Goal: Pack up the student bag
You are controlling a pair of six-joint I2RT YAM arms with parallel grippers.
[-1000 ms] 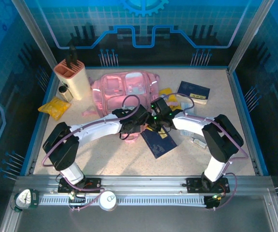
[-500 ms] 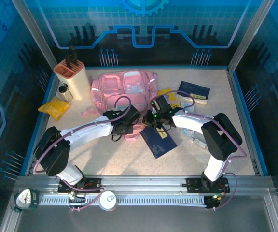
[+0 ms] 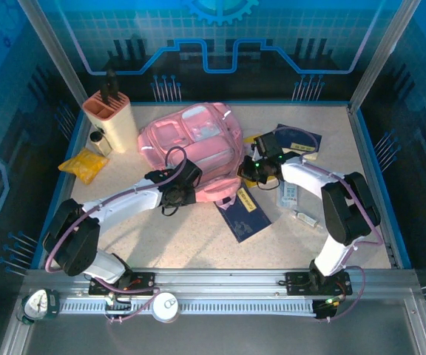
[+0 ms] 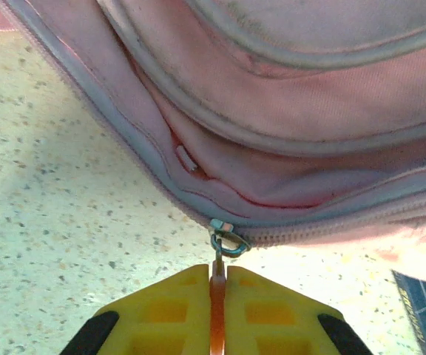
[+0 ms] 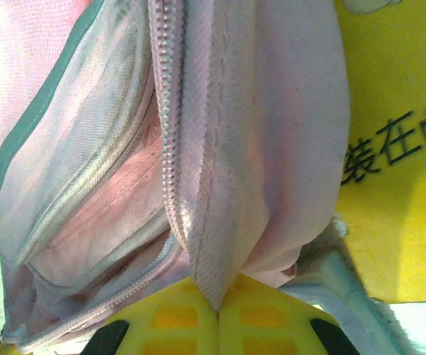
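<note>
The student bag (image 3: 191, 137) lies on its back at the far middle of the worktop (image 3: 161, 244), pockets facing up, with both arms reaching in to its near side. The left gripper (image 4: 218, 285) has its jaws pressed together on the thin orange zip pull (image 4: 217, 310), which hangs from the metal slider (image 4: 226, 240) on the bag's lower seam. This looks like a grip meant to run the zip along and open the main compartment. The right gripper (image 5: 218, 309) has its jaws clamped on a fold of pink fabric (image 5: 220, 222) just beside a zip track at the bag's right edge, most likely to brace the soft bag so it stays put against the other arm's tug. The bag is limp, so the seam is likely to bunch unless this hold keeps it taut. A dark blue booklet (image 3: 244, 216) lies just beside the near edge of the bag, close to the zip's path. A yellow printed pack (image 5: 398, 148) sits against the bag right by the pinched fold. A second dark blue book (image 3: 296, 138) and a small white item (image 3: 288, 194) lie to the right. A peach holder (image 3: 113, 122) with dark handles and a yellow packet (image 3: 83, 164) stand well clear on the left.
</note>
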